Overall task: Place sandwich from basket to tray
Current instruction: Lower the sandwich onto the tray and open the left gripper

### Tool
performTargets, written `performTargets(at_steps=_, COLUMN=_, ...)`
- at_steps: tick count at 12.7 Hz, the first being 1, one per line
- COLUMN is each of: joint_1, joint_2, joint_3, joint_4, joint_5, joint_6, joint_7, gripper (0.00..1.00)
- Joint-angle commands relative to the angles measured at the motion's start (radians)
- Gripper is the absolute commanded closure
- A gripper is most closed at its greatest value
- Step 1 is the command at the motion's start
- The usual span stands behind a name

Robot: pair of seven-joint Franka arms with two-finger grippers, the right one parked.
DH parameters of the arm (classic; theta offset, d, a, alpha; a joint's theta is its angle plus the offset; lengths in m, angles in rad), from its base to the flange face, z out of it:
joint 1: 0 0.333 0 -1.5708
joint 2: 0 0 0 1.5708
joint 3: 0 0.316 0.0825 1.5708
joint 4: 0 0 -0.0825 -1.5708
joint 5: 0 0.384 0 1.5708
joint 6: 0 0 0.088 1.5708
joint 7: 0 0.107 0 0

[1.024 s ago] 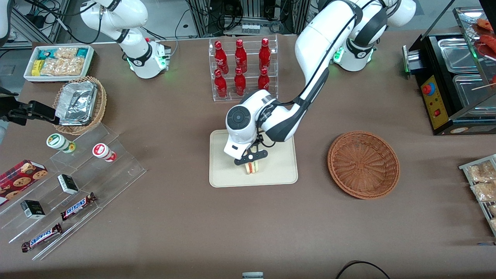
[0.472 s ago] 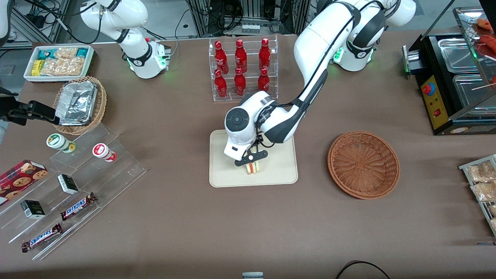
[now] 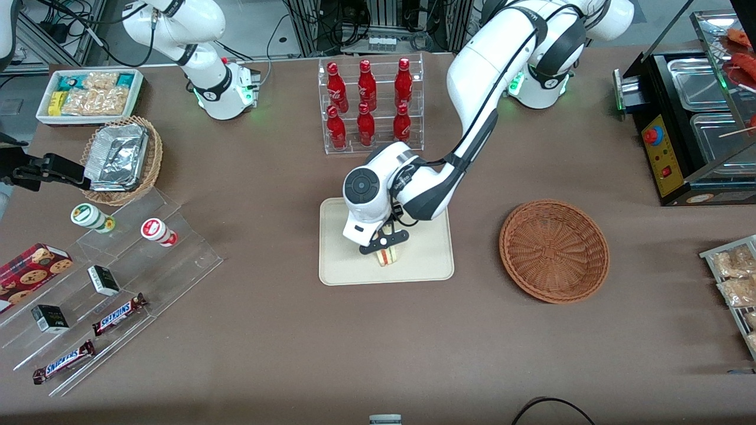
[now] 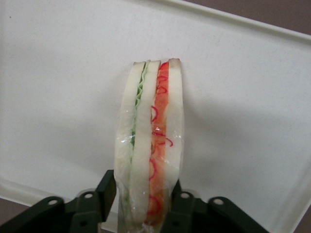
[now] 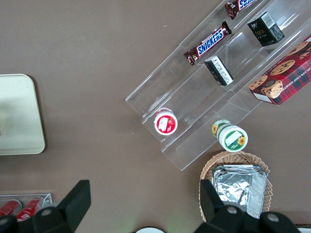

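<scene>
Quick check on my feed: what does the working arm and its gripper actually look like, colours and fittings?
The working arm is glossy white with black joint bands and a round dark grey cap at the wrist; a thin black cable runs along it, and green lights glow at its base. Its gripper, over the tray, has black fingers with screw holes in the black bar.

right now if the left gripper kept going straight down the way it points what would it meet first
The left gripper, opening around the triangular pale-bread sandwich, points down at the flat cream-beige tray. The fingers would likely meet the tray floor first, beside the sandwich; the remaining gap is unclear.
</scene>
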Motion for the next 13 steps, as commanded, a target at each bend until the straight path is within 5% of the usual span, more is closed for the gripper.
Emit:
performTargets(at_steps=1, joint_1=-0.012, joint_2=-0.022, joint_3=0.011, joint_4=0.037, joint_5=0.026, joint_6=-0.031, joint_7=-0.026, gripper=0.0)
performTargets(at_steps=9, joint_1=0.04, joint_2=-0.212, joint_3=0.011, joint_4=0.037, joint_5=0.021, joint_6=-0.148, joint_7=0.114, gripper=0.0)
performTargets(at_steps=13, joint_1=0.187, joint_2=-0.366, joint_3=0.005, joint_4=-0.087, joint_5=0.006, joint_6=-0.202, joint_7=0.188, gripper=0.0)
